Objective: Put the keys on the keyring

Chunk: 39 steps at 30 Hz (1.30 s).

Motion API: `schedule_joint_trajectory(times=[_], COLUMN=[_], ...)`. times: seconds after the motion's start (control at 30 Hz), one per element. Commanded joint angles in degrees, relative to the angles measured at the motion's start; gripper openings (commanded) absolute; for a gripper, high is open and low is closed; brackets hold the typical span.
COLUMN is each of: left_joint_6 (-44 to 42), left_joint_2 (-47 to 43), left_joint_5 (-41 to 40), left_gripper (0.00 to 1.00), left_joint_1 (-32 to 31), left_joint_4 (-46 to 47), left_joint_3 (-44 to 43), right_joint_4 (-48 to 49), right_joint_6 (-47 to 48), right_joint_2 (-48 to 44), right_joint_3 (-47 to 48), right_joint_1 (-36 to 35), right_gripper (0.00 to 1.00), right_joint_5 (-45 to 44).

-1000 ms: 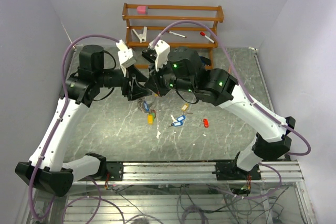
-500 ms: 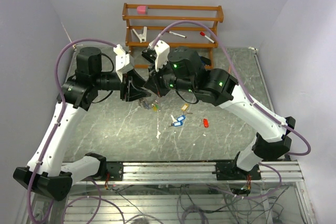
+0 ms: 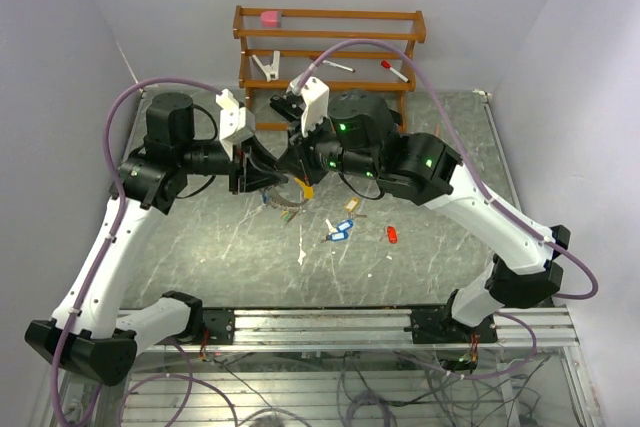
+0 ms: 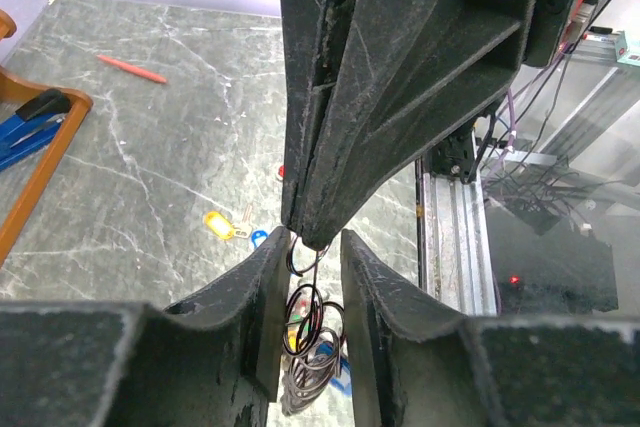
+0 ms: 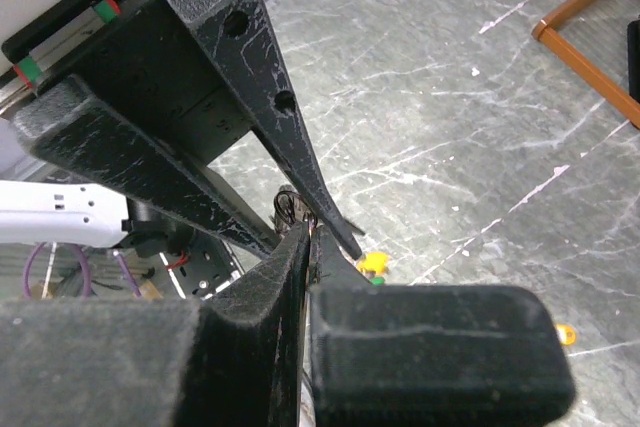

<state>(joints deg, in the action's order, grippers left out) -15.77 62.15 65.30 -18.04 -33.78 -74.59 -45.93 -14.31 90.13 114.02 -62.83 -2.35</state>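
Note:
The keyring (image 4: 308, 317) is a bunch of thin wire loops that hangs in the air between both grippers. My right gripper (image 5: 312, 232) is shut on its wire; it also shows in the top view (image 3: 294, 175). My left gripper (image 4: 315, 239) stands tip to tip with it (image 3: 267, 175), jaws a little apart with the loops in the gap. Coloured tags hang below (image 3: 286, 199), with a yellow tag (image 5: 372, 262) among them. Loose keys lie on the table: blue tags (image 3: 340, 230), a red tag (image 3: 392, 235) and a beige one (image 3: 352, 205).
A wooden rack (image 3: 330, 47) stands at the back with a pink item, a white clip and marker pens. A blue stapler (image 4: 25, 132) sits at its foot. A red pen (image 4: 130, 69) and a white scrap (image 3: 301, 257) lie on the marble table.
The hanging bunch of tags has shifted in the air and sits closer under the gripper tips. Both wrists shifted slightly, and the grippers stay tip to tip.

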Motion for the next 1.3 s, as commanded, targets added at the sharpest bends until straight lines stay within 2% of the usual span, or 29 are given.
schedule_joint_trajectory(times=[0.0, 0.07, 0.13, 0.53, 1.0, 1.1, 1.27], left_joint_6=[-0.63, -0.85, -0.87, -2.26, -5.00, -3.35, -3.71], left_joint_2=[-0.46, -0.33, -0.24, -1.76, -1.17, -0.86, 0.36], left_joint_5=[1.24, 0.77, 0.52, -1.43, -2.73, -3.46, -1.09], left_gripper=[0.33, 0.25, 0.21, 0.25, 0.24, 0.22, 0.12], left_joint_1=[0.30, 0.29, 0.35, 0.36, 0.38, 0.75, 1.49], left_joint_4=[1.57, 1.16, 1.23, -0.38, -2.79, -1.43, -1.88], left_joint_3=[0.71, 0.38, 0.00, 0.63, 1.11, 1.67, 1.11], right_joint_4=[3.29, 3.32, 3.39, 5.82, 9.91, 11.10, 13.94], right_joint_6=[-0.11, -0.05, -0.02, -0.27, -0.35, -0.20, 0.30], right_joint_2=[-2.38, -2.64, -2.64, -5.69, -9.29, -10.44, -12.96], right_joint_3=[-0.49, -0.63, -0.87, -4.55, -9.58, -10.99, -15.22], right_joint_1=[-0.28, -0.36, -0.28, -0.28, -0.29, -0.28, -0.34], right_gripper=[0.00, 0.00, 0.00, 0.00, 0.00, 0.00, 0.00], right_joint_5=[-0.05, 0.06, 0.18, -0.33, 0.11, 0.54, 1.17])
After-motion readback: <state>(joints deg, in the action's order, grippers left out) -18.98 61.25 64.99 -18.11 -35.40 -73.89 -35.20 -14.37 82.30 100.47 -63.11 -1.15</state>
